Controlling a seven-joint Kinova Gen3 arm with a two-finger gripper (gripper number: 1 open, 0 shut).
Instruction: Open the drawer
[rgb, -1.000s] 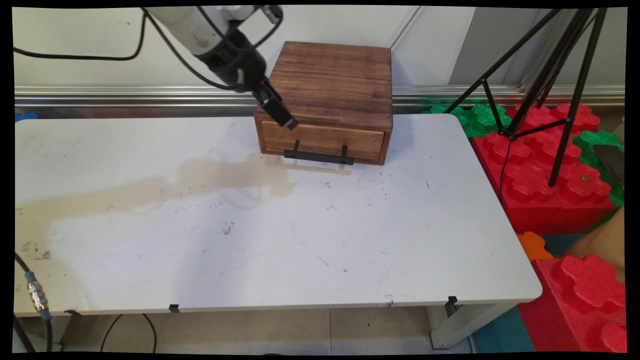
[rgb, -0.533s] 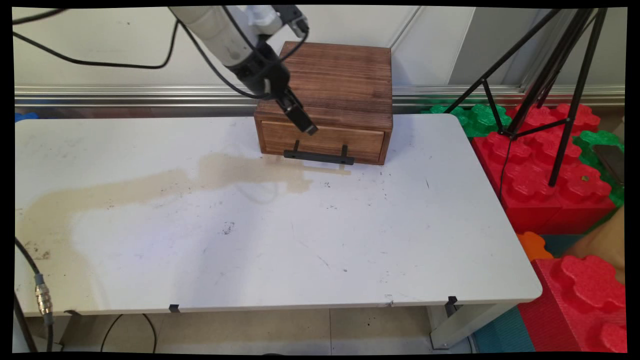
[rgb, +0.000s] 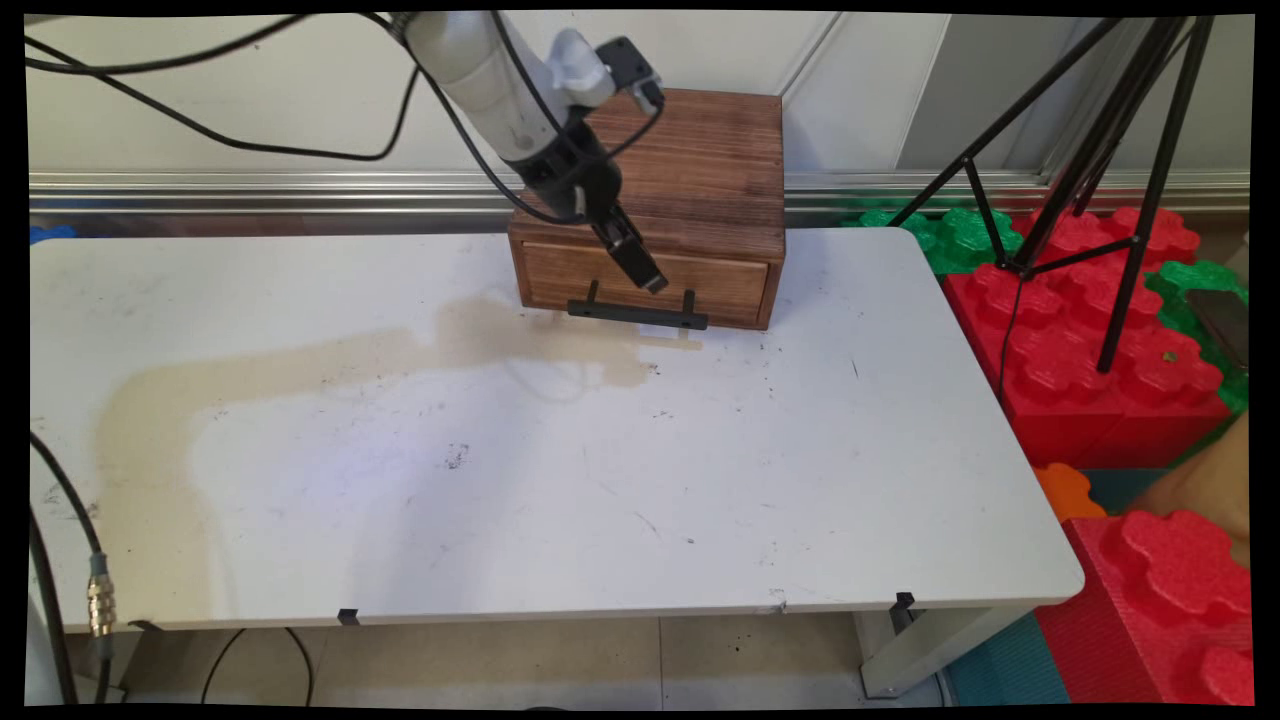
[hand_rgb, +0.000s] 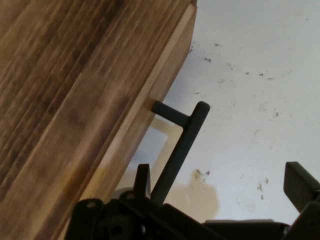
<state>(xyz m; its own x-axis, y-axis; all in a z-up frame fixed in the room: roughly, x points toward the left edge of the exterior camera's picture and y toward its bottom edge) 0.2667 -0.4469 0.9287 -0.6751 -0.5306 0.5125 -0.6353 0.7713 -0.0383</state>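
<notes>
The wooden box (rgb: 672, 180) is dark brown with streaky grain on top, its drawer front (rgb: 640, 283) lighter tan, with a black handle (rgb: 637, 315). The tabletop (rgb: 560, 470) is white, speckled with dark scuffs and crossed by the arm's beige shadow (rgb: 300, 365). The tool (rgb: 640, 265) is black.

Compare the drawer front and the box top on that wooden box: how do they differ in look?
The drawer front is lighter, tan wood; the box top is darker brown with strong streaked grain. The drawer front carries a black bar handle on two posts; the box top is bare. The gripper hangs in front of the drawer front, just above the handle, its fingers spread in the hand view; the box top has only the arm passing over its left part. Both are wood, parts of one box.
</notes>
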